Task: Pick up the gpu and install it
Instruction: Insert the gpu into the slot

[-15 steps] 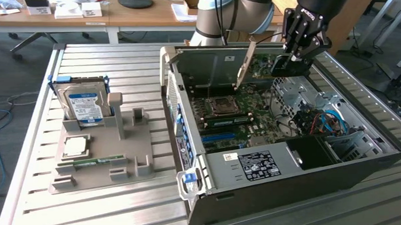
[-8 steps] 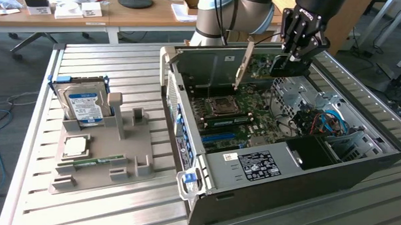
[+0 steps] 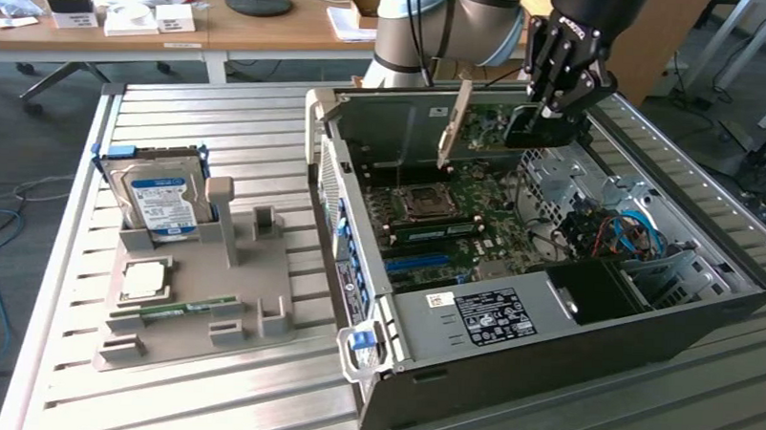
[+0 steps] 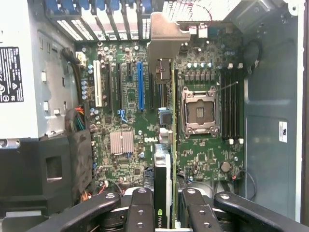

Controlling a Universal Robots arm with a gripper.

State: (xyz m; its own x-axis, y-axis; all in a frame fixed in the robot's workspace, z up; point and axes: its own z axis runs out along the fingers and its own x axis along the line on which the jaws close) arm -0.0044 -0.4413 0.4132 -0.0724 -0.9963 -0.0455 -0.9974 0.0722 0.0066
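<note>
My gripper hangs over the open computer case, shut on the gpu. The gpu is a green card with a black cooler, and its tan bracket points down toward the case's back wall. In the wrist view the gpu is seen edge-on, upright between the black fingers, with my gripper clamped on both faces. The bracket reaches toward the rear slot openings. The card hovers above the motherboard, beside the blue slot and the CPU socket.
On the slatted table, at the exterior view's left, a grey holder carries a hard drive, a CPU and a memory stick. Inside the case sit a power supply and cables. A cluttered desk stands behind.
</note>
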